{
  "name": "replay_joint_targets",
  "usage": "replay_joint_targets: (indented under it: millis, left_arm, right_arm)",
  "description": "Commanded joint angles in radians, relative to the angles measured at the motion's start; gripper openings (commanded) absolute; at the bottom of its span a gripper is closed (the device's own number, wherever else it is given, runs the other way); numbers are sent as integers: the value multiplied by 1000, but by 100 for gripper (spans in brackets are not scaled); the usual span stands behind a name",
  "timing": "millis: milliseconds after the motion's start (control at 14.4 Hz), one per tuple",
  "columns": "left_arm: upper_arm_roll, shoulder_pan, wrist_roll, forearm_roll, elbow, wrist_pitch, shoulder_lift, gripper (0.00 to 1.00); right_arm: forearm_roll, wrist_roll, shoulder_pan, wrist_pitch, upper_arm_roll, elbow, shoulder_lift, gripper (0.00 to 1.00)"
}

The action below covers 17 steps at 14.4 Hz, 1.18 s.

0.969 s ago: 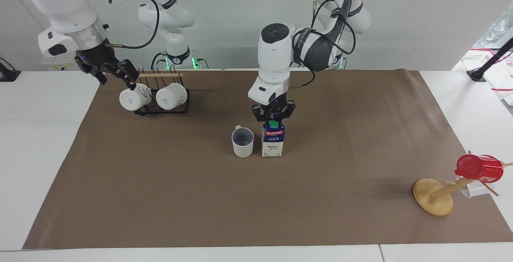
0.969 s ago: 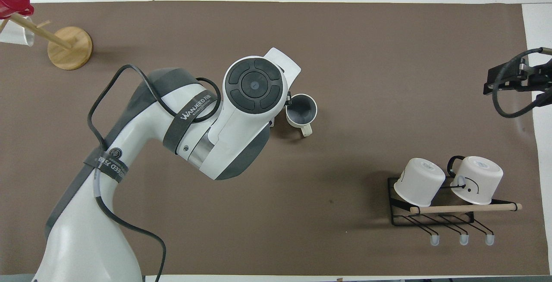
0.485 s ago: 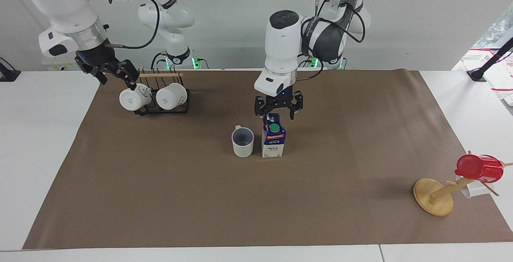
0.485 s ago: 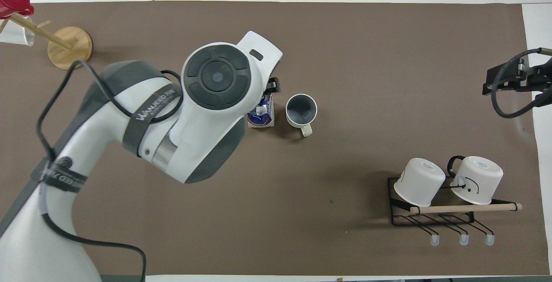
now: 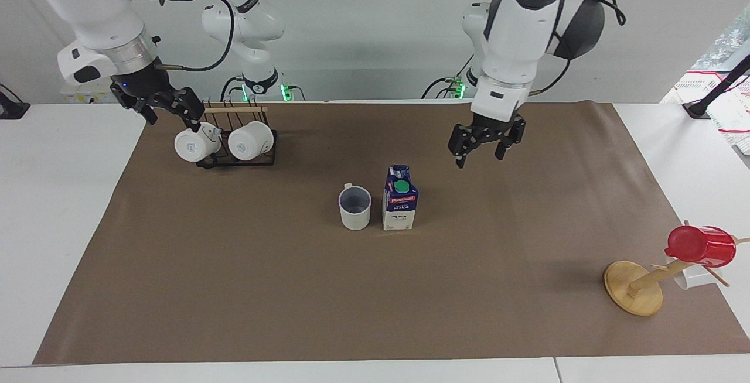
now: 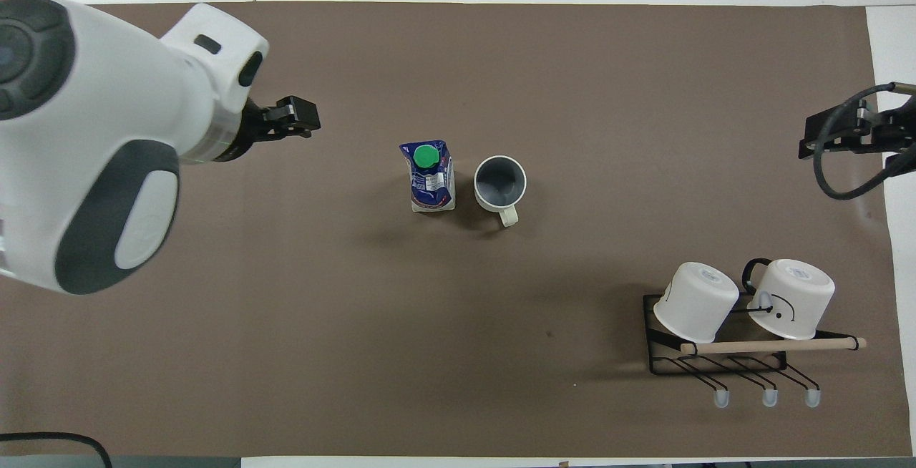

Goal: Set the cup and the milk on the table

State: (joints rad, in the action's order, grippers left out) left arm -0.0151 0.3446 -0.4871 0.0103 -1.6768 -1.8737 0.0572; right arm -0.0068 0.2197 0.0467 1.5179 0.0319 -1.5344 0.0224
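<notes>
The off-white cup (image 5: 355, 208) with a grey-blue inside stands upright on the brown paper of the table (image 5: 234, 289), near its middle. The milk (image 5: 400, 198), a blue and white carton with a green cap, stands upright right beside it, toward the left arm's end. Both also show in the overhead view, the cup (image 6: 499, 182) and the milk (image 6: 430, 176). My left gripper (image 5: 480, 157) is open and empty, up in the air over bare paper, away from the milk toward the left arm's end; it also shows from above (image 6: 304, 119). My right gripper (image 5: 170, 115) is open and waits above the mug rack.
A black wire rack (image 5: 237, 160) with two white mugs (image 5: 196, 144) (image 5: 251, 140) stands near the robots at the right arm's end. A wooden mug tree (image 5: 636, 286) with a red cup (image 5: 700, 246) stands at the left arm's end, farther from the robots.
My left gripper has let go of the milk, risen and swung away toward the left arm's end. The milk and cup stay in place. The right arm has not moved.
</notes>
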Motion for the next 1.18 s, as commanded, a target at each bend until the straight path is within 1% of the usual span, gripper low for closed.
replay_joint_targets:
  millis: [0, 138, 415, 623, 900, 1108]
  left_arm:
    - [-3, -91, 178, -27, -29, 68, -51, 100]
    - [4, -153, 276, -27, -12, 105, -66, 100]
    - [4, -248, 422, -27, 100, 226, -57, 100]
    - [4, -306, 516, -24, 150, 295, -51, 100]
    - [4, -319, 522, -26, 137, 350, -62, 100]
    - [4, -323, 521, -27, 117, 338, -68, 100]
  right_arm:
    - [19, -26, 18, 16, 10, -27, -18, 100]
    - [19, -26, 19, 16, 10, -27, -18, 100]
    - [19, -26, 18, 16, 10, -27, -18, 100]
    - [19, -26, 19, 16, 10, -27, -18, 100]
    - [19, -26, 19, 16, 10, -27, -18, 100]
    - [19, -26, 18, 16, 10, -27, -18, 100]
